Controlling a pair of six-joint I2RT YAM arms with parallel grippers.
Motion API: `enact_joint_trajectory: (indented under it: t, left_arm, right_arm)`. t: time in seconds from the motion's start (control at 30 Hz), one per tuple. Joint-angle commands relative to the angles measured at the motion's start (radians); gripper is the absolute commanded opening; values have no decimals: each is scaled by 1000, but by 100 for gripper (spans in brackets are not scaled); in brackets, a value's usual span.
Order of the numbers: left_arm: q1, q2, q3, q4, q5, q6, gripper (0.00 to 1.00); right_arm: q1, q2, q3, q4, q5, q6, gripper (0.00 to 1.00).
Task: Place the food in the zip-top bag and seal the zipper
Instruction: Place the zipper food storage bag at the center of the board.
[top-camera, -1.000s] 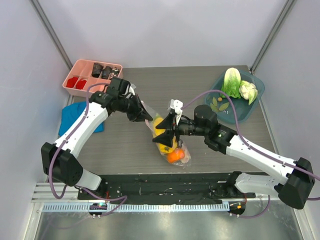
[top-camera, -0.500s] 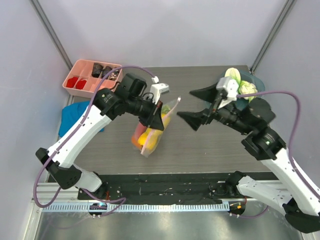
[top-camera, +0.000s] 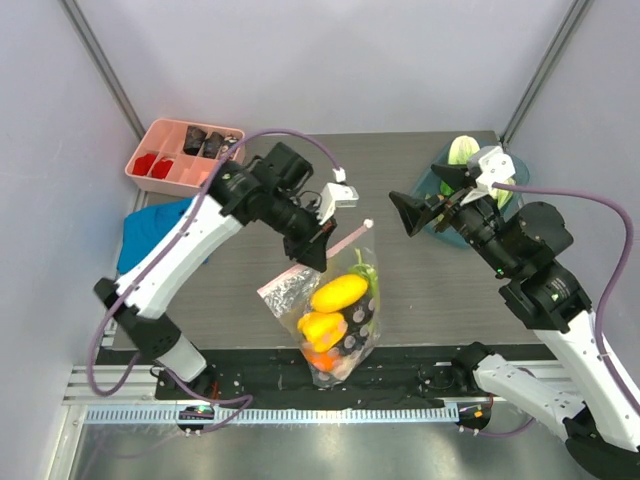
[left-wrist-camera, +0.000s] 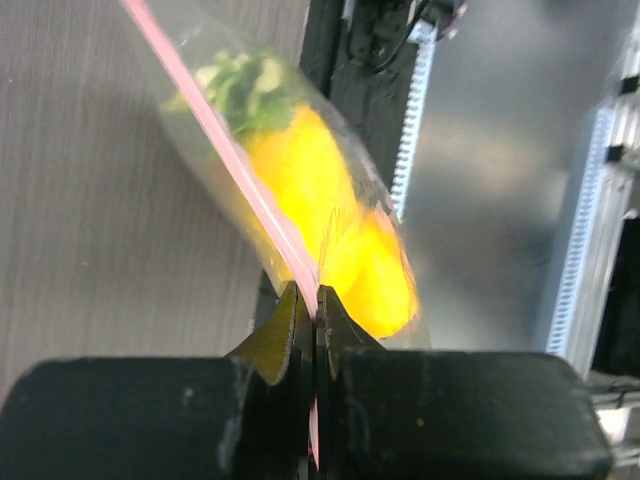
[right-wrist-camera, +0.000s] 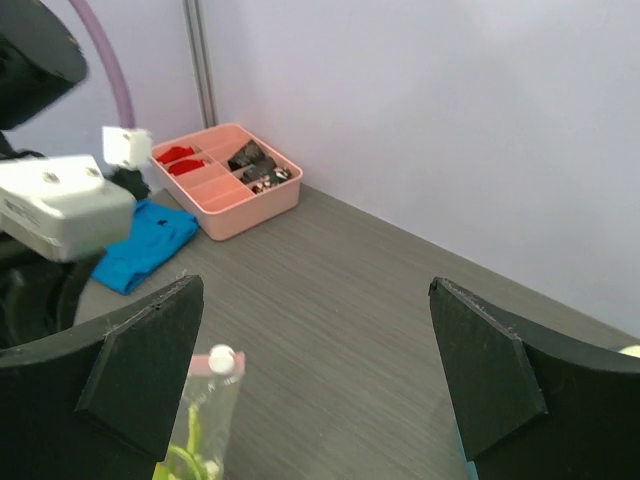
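The zip-top bag (top-camera: 338, 318) hangs from my left gripper (top-camera: 318, 247), which is shut on the pink zipper (top-camera: 340, 241) near its middle. Through the clear plastic I see food: yellow fruits (top-camera: 338, 293), dark grapes (top-camera: 358, 320), an orange piece (top-camera: 320, 358) and green leek (top-camera: 363, 270). In the left wrist view the left gripper (left-wrist-camera: 311, 298) pinches the pink strip (left-wrist-camera: 222, 145), with a yellow fruit (left-wrist-camera: 335, 235) beyond it. My right gripper (top-camera: 430, 197) is open, empty and raised to the right of the bag. In the right wrist view the right gripper (right-wrist-camera: 315, 370) frames the zipper's white slider (right-wrist-camera: 222, 360).
A teal tray (top-camera: 440, 165) at the back right holds pale green cabbage (top-camera: 460, 150), partly hidden by my right arm. A pink compartment tray (top-camera: 185, 155) stands at the back left, and a blue cloth (top-camera: 150, 230) lies in front of it. The bag's bottom hangs over the table's front edge.
My right gripper let go of the bag, opened and pulled back to the right. My left gripper lifted the bag off the table and swung it toward the front edge.
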Motion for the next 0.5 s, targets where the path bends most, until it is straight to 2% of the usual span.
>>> enact_joint_trajectory:
  t: [0.0,0.1,0.23,0.4,0.47]
  left_arm:
    - [19,121,-2,-116,-40,259,0]
    - [75,165,-23,-36,-78,342,0]
    - [154,236,9,42,-145,423,0]
    - [164,291,1,88,-215,621,0]
    - [192,302,-25,153,-218,672,0]
  right_arm:
    - [-3,30,-19,1,47,-23,100]
    - [-3,43,-33,2,128,-25,100]
    - [-12,38,-66,2,150,-22,100]
    - [-21,50,-94,2,156,4,100]
    - [-30,55,-111,5,156,17,100]
